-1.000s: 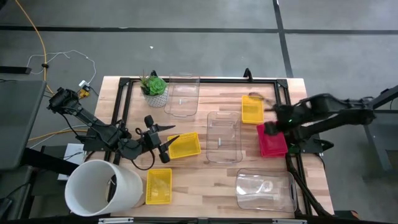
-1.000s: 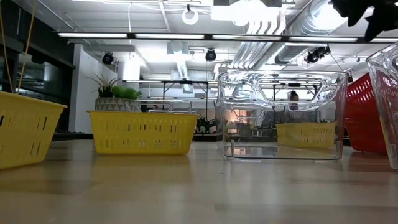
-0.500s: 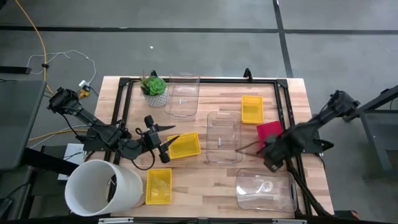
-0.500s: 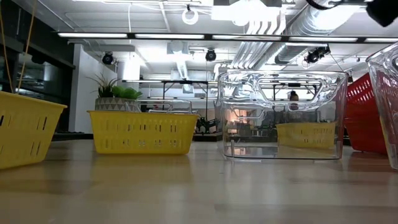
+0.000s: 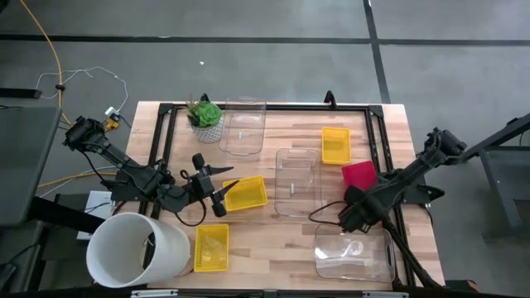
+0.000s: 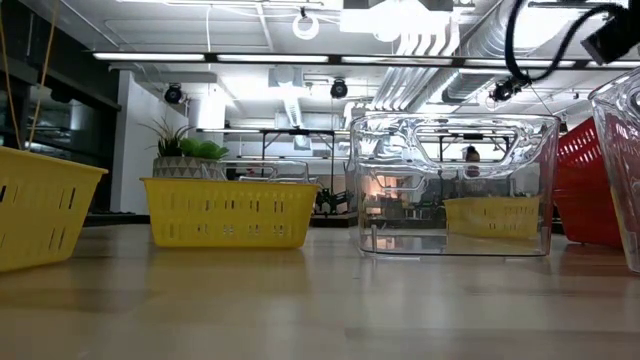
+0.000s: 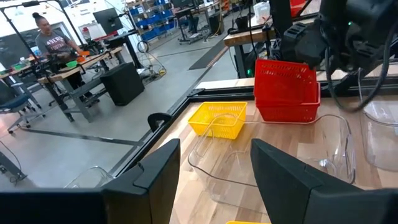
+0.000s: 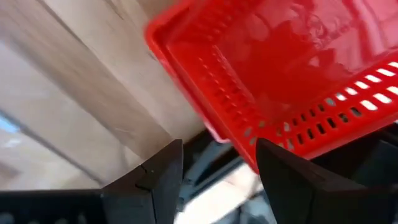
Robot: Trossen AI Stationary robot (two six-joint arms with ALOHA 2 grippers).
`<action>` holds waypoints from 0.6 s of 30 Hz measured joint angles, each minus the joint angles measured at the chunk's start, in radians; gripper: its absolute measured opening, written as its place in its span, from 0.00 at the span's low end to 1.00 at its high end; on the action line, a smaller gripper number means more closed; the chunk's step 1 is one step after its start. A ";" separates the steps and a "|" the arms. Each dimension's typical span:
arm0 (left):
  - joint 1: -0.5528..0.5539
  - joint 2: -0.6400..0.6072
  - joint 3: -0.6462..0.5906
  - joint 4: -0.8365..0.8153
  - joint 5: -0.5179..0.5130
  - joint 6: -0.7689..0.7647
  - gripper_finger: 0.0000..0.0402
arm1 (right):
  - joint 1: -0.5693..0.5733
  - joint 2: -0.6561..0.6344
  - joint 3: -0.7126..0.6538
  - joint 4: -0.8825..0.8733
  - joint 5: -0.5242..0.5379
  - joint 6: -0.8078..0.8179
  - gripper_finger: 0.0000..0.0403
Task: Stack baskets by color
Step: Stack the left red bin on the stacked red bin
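On the wooden table stand three yellow baskets [image 5: 335, 145] [image 5: 246, 192] [image 5: 211, 247], three clear baskets [image 5: 243, 126] [image 5: 298, 180] [image 5: 354, 252] and one red basket [image 5: 358, 175], each on its bottom. My right gripper [image 5: 349, 217] [image 8: 217, 180] points steeply down, open, over the table between the red basket [image 8: 292, 74] and the near clear basket, with nothing between its fingers. My left gripper [image 5: 224, 190] [image 7: 214, 180] hovers open at the left end of the middle yellow basket, pointing toward the table's right edge.
A big white tub [image 5: 137, 248] stands at the near left corner, and a potted plant [image 5: 205, 116] at the far left. Black frame rails [image 5: 161, 132] run along the table's edges. Bare wood lies between the clear baskets and the near edge.
My right gripper has swung from beside the red basket toward the table's near edge and downward. It has tipped from near level to pointing steeply down. The baskets have stayed in place.
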 joint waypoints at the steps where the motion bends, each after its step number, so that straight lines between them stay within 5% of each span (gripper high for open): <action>1: 0.000 0.000 0.000 0.000 0.000 0.000 0.46 | 0.000 0.014 0.000 -0.010 -0.002 -0.018 0.47; 18: 0.000 0.000 0.000 0.000 0.000 0.000 0.46 | 0.000 0.218 0.000 -0.020 0.069 -0.232 0.47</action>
